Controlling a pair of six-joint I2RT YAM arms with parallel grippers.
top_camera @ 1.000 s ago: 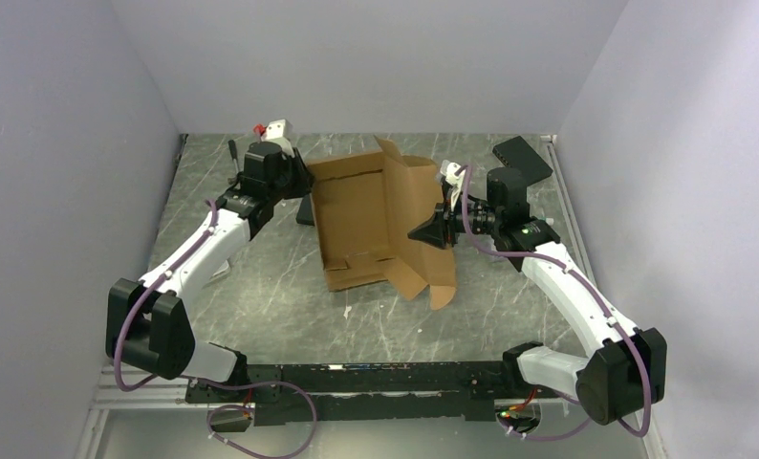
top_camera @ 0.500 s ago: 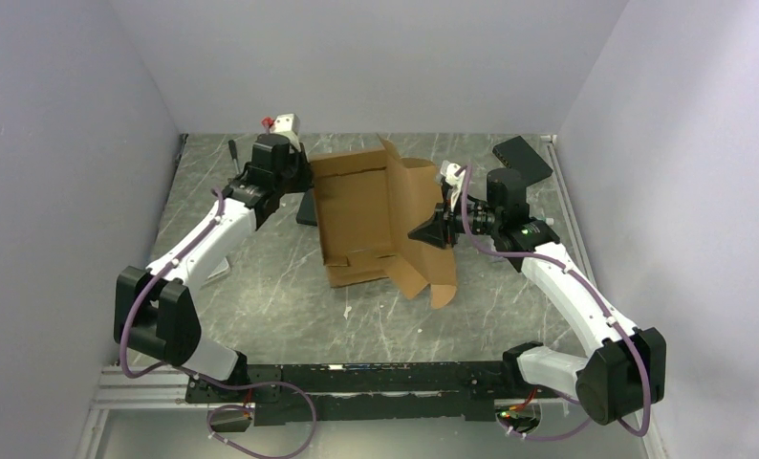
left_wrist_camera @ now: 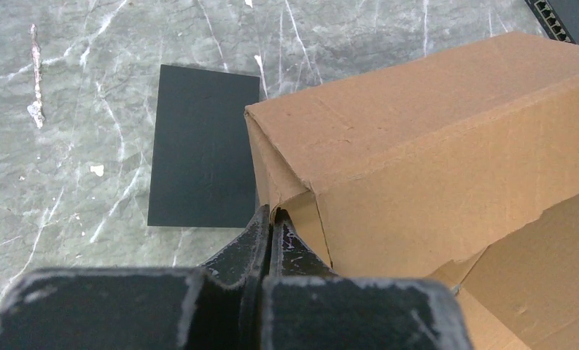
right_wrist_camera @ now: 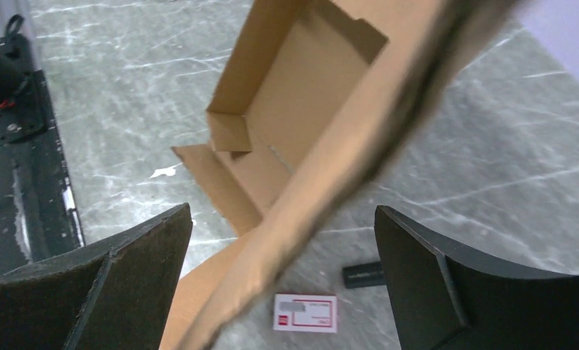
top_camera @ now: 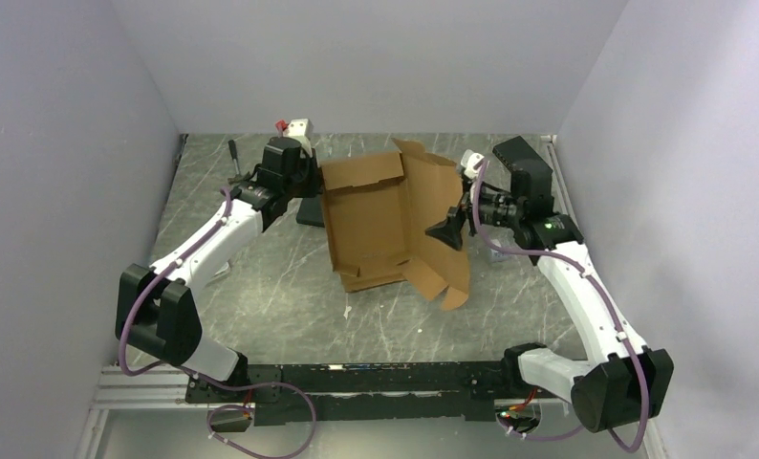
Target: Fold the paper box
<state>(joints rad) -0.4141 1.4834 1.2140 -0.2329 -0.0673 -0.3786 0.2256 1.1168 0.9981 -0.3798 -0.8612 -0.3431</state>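
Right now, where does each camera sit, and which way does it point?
Top external: above and behind the robot, looking down on the table; shows the left arm, the right arm and the paper box between them.
Left wrist: on the left arm, looking along the shut left gripper at the box's corner and a flat black box.
Right wrist: on the right arm, looking past the open right gripper into the box, a flap crossing between its fingers.
Shared: all three see the paper box.
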